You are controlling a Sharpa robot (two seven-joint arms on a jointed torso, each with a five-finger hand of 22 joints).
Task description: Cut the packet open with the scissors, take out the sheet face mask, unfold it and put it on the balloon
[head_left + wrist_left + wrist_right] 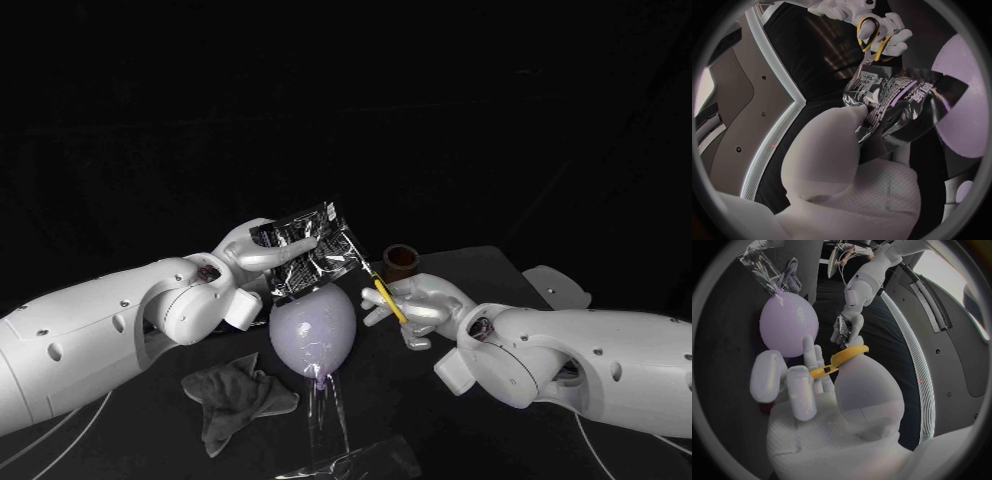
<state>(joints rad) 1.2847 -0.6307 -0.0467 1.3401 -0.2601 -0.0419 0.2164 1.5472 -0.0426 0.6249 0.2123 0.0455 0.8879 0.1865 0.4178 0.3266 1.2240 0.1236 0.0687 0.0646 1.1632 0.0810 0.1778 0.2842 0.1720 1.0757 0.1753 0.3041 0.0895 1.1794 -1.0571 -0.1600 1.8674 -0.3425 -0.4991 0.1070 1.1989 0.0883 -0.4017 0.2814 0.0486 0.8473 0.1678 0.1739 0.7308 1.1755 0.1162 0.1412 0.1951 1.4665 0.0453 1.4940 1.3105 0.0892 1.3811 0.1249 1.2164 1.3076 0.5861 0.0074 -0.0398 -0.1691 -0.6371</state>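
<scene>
**Head view, left to right.** The left hand (264, 250) grasped the packet (313, 250), a glossy dark foil sachet with printed text. It held the packet by its left side, tilted in the air just above the balloon (315, 330). A crumpled grey cloth (231, 395) lay on the black table (476, 265) beneath the left arm. The pale lilac balloon stood knot downward on a clear stand (351, 458), between the two hands. The scissors (387, 295), with yellow handles, pointed upward with their tip at the packet's lower right edge. The right hand (428, 305) grasped them by the handles. A brown cylindrical object (400, 258) stood just behind that hand.

**Left wrist view.** The left thumb pressed on the packet (898, 100), and the scissors (870, 37) met the packet's far edge. Whether the blades had entered the foil could not be told.

**Right wrist view.** The right hand's fingers passed through the yellow loops of the scissors (839, 362). The balloon (786, 322) stood beside them.
</scene>
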